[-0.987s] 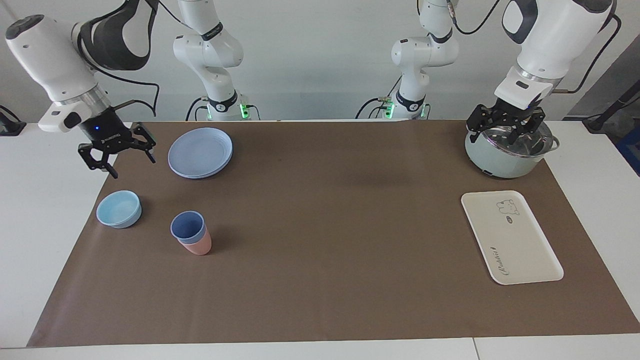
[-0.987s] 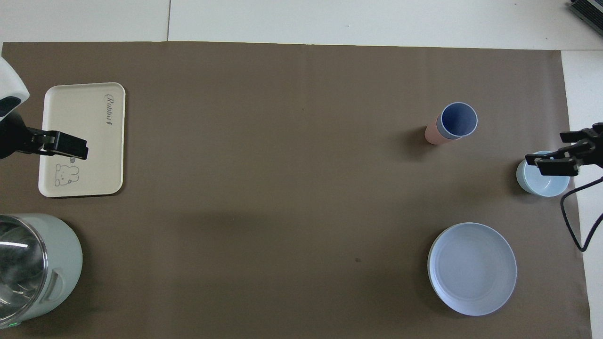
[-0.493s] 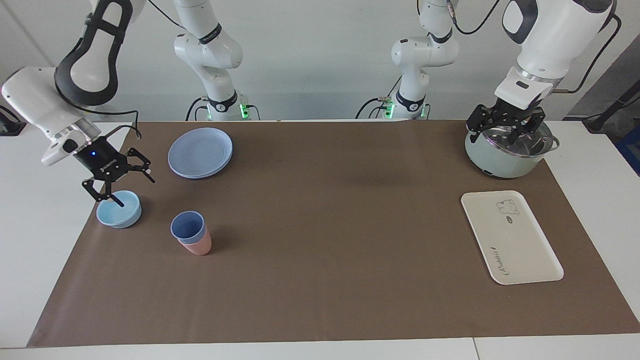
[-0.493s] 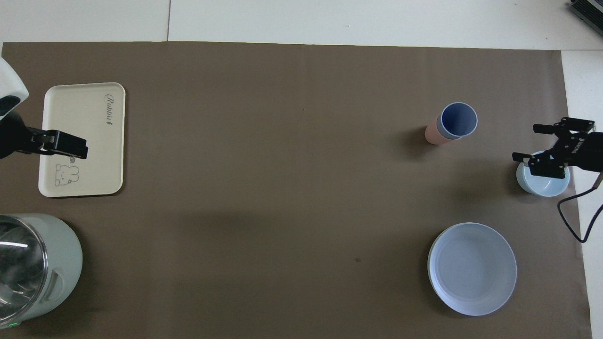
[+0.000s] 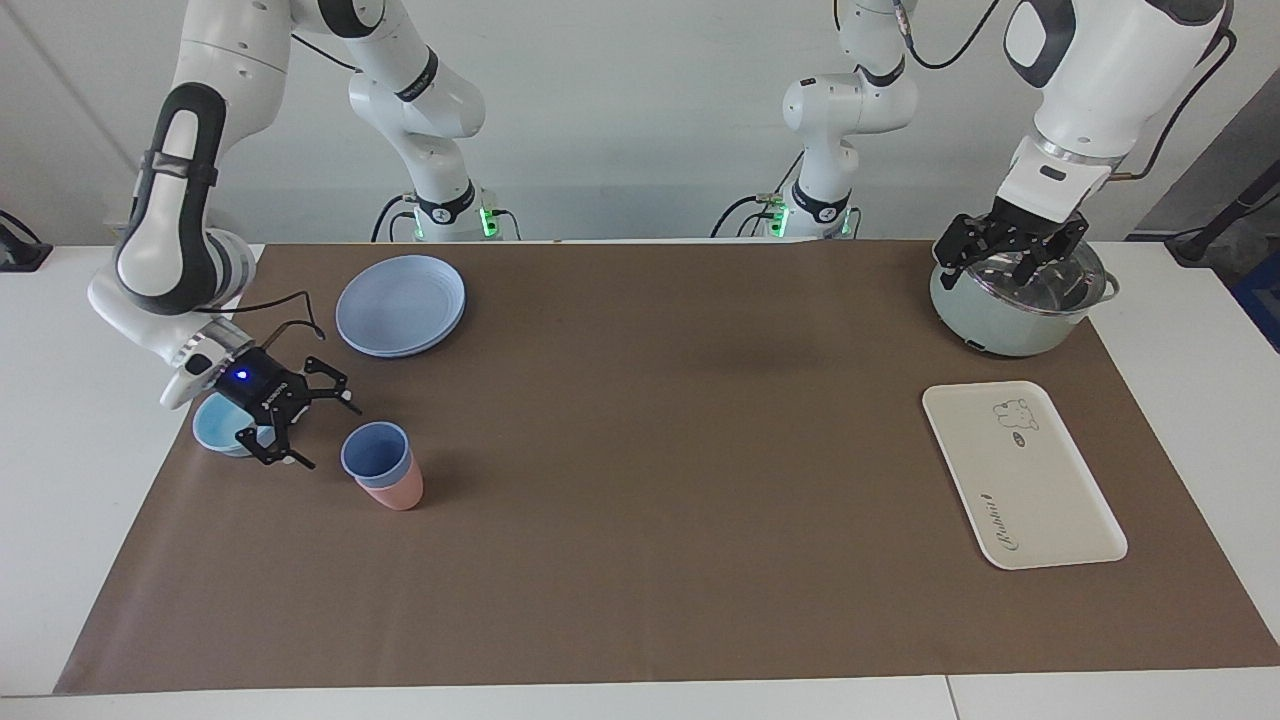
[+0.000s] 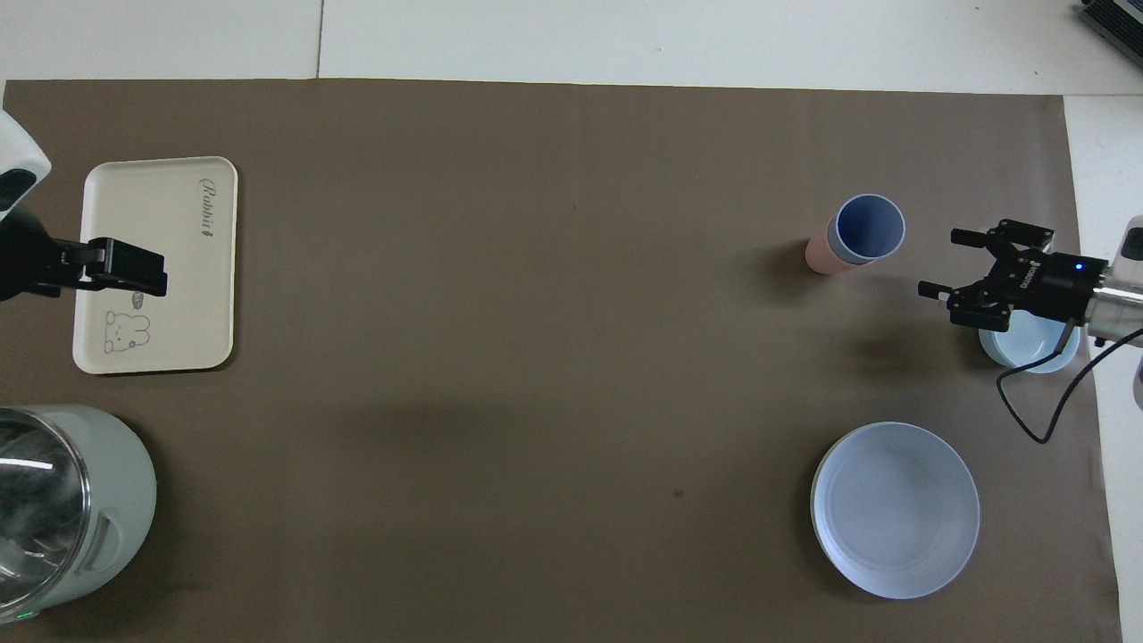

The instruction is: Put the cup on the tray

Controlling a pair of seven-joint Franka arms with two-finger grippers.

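The periwinkle cup (image 5: 374,452) (image 6: 866,227) stands upright, nested inside a pink cup (image 5: 396,493) (image 6: 818,254), toward the right arm's end of the table. My right gripper (image 5: 330,437) (image 6: 939,263) is open and low over the mat between the light-blue bowl and the cup, its fingers pointing at the cup with a small gap left. The cream tray (image 5: 1045,490) (image 6: 179,304) with the bear drawing lies toward the left arm's end, with nothing on it. My left gripper (image 5: 992,268) (image 6: 147,275) hangs open near the tray and holds nothing.
A light-blue bowl (image 5: 212,432) (image 6: 1027,350) sits under the right wrist, partly covered by it. A round blue plate (image 5: 400,305) (image 6: 895,509) lies nearer to the robots than the cup. A pale green pot (image 5: 1005,325) (image 6: 80,500) with a glass lid stands nearer to the robots than the tray.
My right gripper has come down from above the mat's edge, passed over the bowl and moved toward the cup. The left arm has stayed almost still.
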